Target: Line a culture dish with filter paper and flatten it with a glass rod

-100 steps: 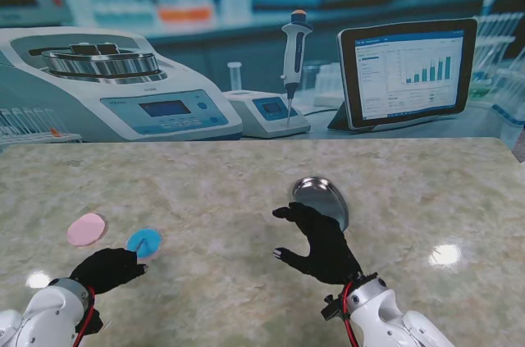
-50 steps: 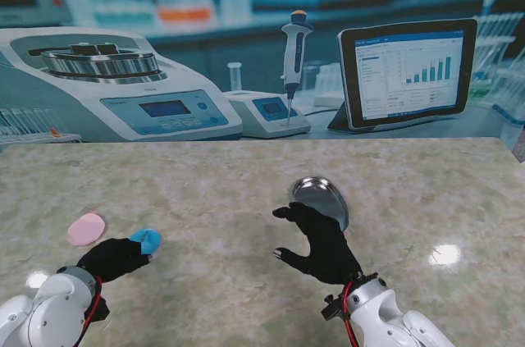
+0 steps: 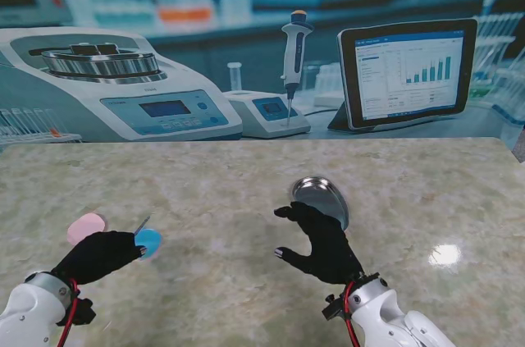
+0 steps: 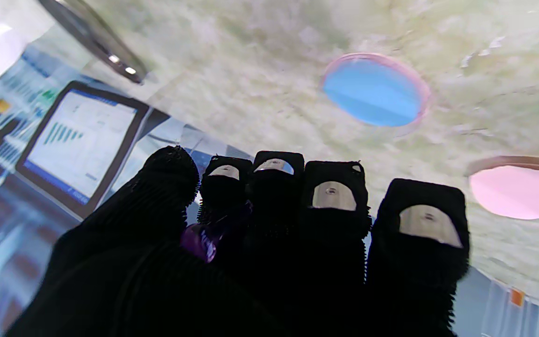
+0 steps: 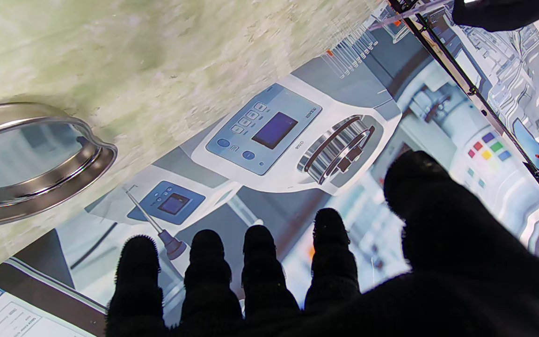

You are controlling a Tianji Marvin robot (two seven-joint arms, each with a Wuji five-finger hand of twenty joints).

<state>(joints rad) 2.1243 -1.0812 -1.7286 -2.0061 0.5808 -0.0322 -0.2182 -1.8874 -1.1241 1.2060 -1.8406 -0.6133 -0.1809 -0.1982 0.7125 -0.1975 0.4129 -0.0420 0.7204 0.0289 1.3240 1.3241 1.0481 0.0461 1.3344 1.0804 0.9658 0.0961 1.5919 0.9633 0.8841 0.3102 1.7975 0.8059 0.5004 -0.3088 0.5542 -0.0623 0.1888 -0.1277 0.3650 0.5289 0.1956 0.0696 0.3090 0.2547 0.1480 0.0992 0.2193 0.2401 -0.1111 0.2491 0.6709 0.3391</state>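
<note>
Left hand (image 3: 98, 255) curled tight over the desk (image 3: 230, 183) near its left near corner, the fingers (image 4: 330, 206) bunched together. They appear to pinch a thin glass rod (image 3: 143, 224), whose free end slants up and away toward the far edge and slightly right. The wrist view shows only a clear, purplish glint between thumb and forefinger.

The blue filter paper (image 3: 150, 241) lies flat, just beyond the left fingertips and partly hidden by them. A pink filter paper (image 3: 85, 227) lies just beside it, toward the left edge. The 2 discs sit close together but apart.

The culture dish (image 3: 321, 198), shiny and empty, rests right of the desk's middle, well apart from both papers. Right hand (image 3: 324, 242) hovers on its near side holding nothing, its fingers (image 5: 213, 262) spread and pointing past the dish rim.

The coming move likely turns on this gap. The papers sit by the left hand, which is already busy with the rod, while the dish sits by the free right hand. A paper must cross toward the right before any pressing can start, so lining is not yet done.

The backdrop shows a pictured centrifuge (image 3: 107, 84), a pipette (image 3: 294, 60) and a tablet (image 3: 408, 72) with a bar chart. Their labels and panel text are too small to read, and no brand can be made out.
</note>
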